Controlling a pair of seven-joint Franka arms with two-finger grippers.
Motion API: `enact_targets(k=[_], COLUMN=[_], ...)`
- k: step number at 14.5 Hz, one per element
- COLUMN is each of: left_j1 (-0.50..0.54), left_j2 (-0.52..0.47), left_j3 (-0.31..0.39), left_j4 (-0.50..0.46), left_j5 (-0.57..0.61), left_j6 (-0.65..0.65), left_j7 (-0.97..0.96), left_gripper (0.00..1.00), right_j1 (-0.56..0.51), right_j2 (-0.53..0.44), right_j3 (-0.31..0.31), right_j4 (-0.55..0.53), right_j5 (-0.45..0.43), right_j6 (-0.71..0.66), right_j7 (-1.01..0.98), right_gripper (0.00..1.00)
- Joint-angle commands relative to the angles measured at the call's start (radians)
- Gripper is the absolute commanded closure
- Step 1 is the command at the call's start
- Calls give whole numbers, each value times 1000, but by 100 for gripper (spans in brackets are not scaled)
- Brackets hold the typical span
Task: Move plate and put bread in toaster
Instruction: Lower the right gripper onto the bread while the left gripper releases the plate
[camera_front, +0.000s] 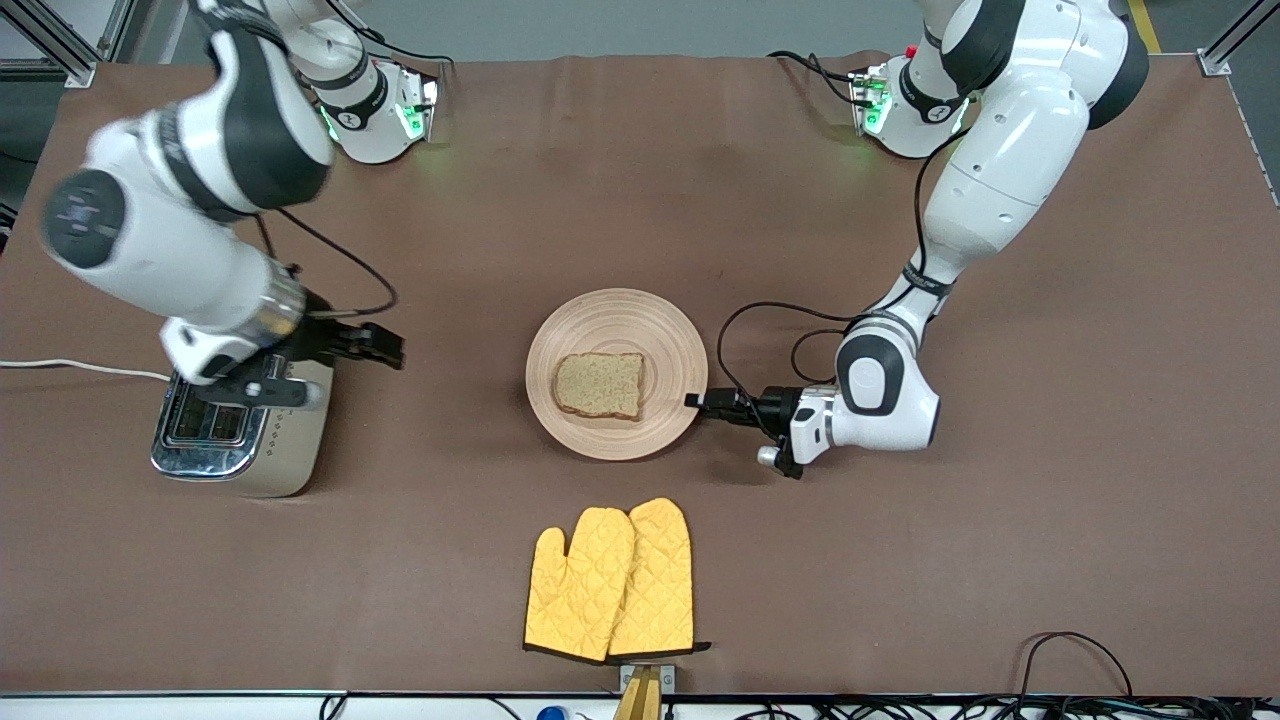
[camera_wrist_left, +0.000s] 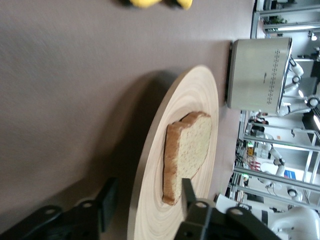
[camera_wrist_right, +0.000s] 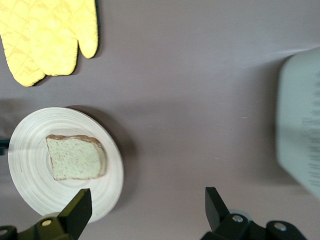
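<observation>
Left pincer (camera_front: 693, 401), parted, straddles the grooved wooden plate (camera_front: 600, 320) rim, seemingly unclamped; right pincer (camera_wrist_right: 145, 210) wide open, empty.

Even, bright overhead light fills the front view; soft shadows fall under the plate (camera_front: 616, 330) and toaster (camera_front: 240, 432), whose chrome top glints. The right arm (camera_front: 180, 200) at upper left is smeared by motion blur. In the right wrist view the toaster at the right edge is blurred; the mitts (camera_wrist_right: 47, 37) stay sharp.
</observation>
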Motion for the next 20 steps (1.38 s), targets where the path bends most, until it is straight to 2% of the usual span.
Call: enact_targets(k=[1,4,7,10,11,14,18,20], left_j1=[66,173,227,238,236,230,235,236], left_j2=[-106,-155,-223,-292,-313,-379,-487,-536], left_j3=[1,-6,3,0,-6,-8,-8,-11], left_j4=[-30,-16,-14,-1,-1,2,16,45], left_j5=[126,293,389,715,788,891,1041,1117], left_j6=[-2,-15,-54,-55,-57,-113,-258,-378], left_j7=[-127,-193,-259,-436,-516,-661,-716,-718], left_gripper=[0,0,0,0,0,0,0,0], right_j1=[123,220,278,301,301,312,320,327], right_j2=[56,148,226,279,296,331,369,382], right_j3=[-9,-10,-15,-15,-15,-16,-16,-16], right_j4=[-47,-49,-47,-47,-47,-47,-50,-49], right_j5=[12,8,-21,-67,-71,-77,-93,-93], right_j6=[128,223,299,336,352,385,422,441], right_j7=[148,198,245,248,248,248,277,287], right_gripper=[0,3,18,32,32,33,33,33])
